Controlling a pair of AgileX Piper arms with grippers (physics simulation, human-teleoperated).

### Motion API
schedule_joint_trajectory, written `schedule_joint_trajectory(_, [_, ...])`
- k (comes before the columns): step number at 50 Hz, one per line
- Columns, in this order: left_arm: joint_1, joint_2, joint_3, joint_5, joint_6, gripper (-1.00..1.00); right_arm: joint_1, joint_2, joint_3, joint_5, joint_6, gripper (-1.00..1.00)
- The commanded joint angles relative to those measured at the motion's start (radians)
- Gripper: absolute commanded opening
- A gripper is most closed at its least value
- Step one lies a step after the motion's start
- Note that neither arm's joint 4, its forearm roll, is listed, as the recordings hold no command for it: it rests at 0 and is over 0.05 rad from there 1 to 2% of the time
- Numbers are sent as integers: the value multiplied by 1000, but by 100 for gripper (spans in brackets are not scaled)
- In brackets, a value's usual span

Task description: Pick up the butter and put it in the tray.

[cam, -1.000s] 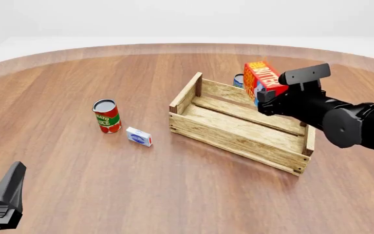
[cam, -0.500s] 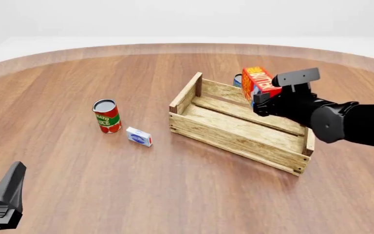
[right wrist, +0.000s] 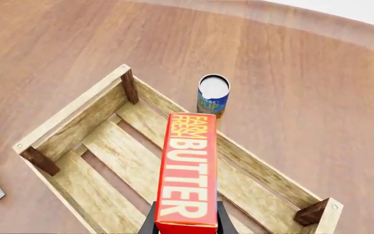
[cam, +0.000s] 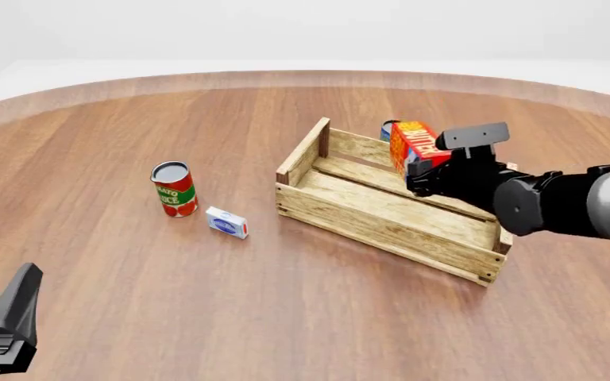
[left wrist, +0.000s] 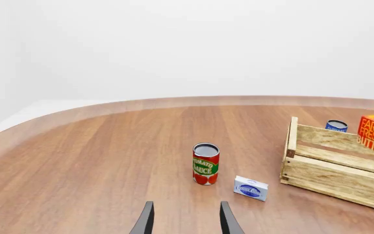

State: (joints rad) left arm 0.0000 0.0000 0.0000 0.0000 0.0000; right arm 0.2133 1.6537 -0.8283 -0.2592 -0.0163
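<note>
Butter carton is pinched betw. the right gripper fingers, held clear of the table and over the wooden tray, above its far long wall. In the right wrist view the carton runs lengthwise away from the camera, red face w/ "FARM FRESH BUTTER" up, the two dark fingers pressed on either side of its near end; the gripper sits at the picture's lower edge. Slatted tray floor shows under and beside the carton, nothing lying in it that can be seen.

Just beyond the tray's far wall stands a blue can w/ a pale lid, upright, apart from the carton; in the front view only a sliver of it shows behind the butter.

Left of the tray: small white-and-blue box lying flat on the table, and just beside it, farther left, an upright red tomato sauce can. Both well apart from the tray.

Left gripper is spread, fingers parallel w/ nothing betw. them, low over the wood table at the near-left, well apart from everything; sauce can and box lie ahead of it.
</note>
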Motion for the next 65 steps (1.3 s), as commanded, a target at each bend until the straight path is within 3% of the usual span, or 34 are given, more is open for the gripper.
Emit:
schedule_joint_trajectory(1, [0, 0, 0, 0, 0, 100, 1, 7, -7, -14, 31, -100])
schedule_joint_trajectory(65, [0, 0, 0, 0, 0, 100, 15, 83, 20, -43, 72, -100])
